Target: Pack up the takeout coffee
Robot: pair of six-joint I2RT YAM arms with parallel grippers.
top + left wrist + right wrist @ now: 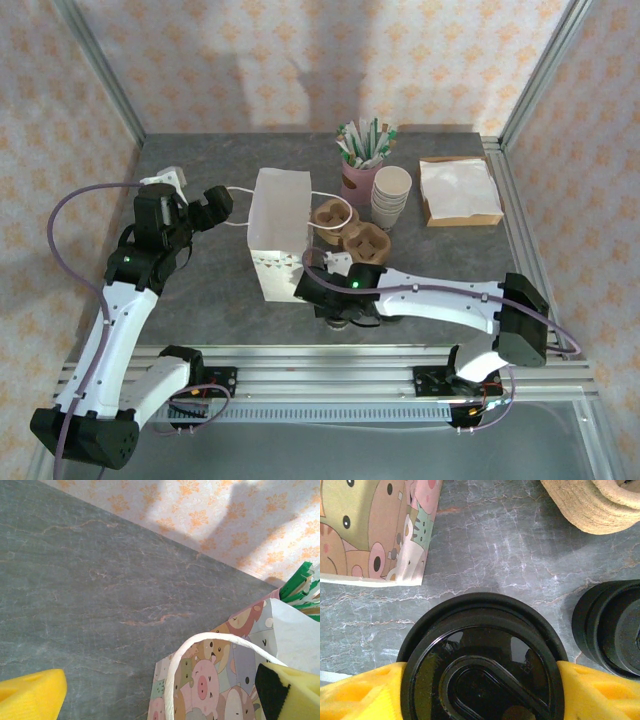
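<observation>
We see the takeout coffee standing on the grey desk, near its front edge and just right of the near corner of the cartoon-printed paper bag. From the right wrist camera its round black lid sits directly under the right end effector. The yellow pads press against the lid's rim on the left and right sides, so the end effector is clamped on the coffee. We cannot tell whether the cup's base rests on the desk or is lifted off it.

Just to the right of the coffee, apart from it, lies a second black lid piece, sitting lower. The brown pulp cup carrier is farther back, between the bag and a stack of cream cups.

The left end effector hangs at the left side of the bag, well apart from the coffee. In its wrist view we see its yellow fingers spread wide with nothing held. The bag's white handle loop arches in the space between them, and we cannot tell whether it touches either finger.
</observation>
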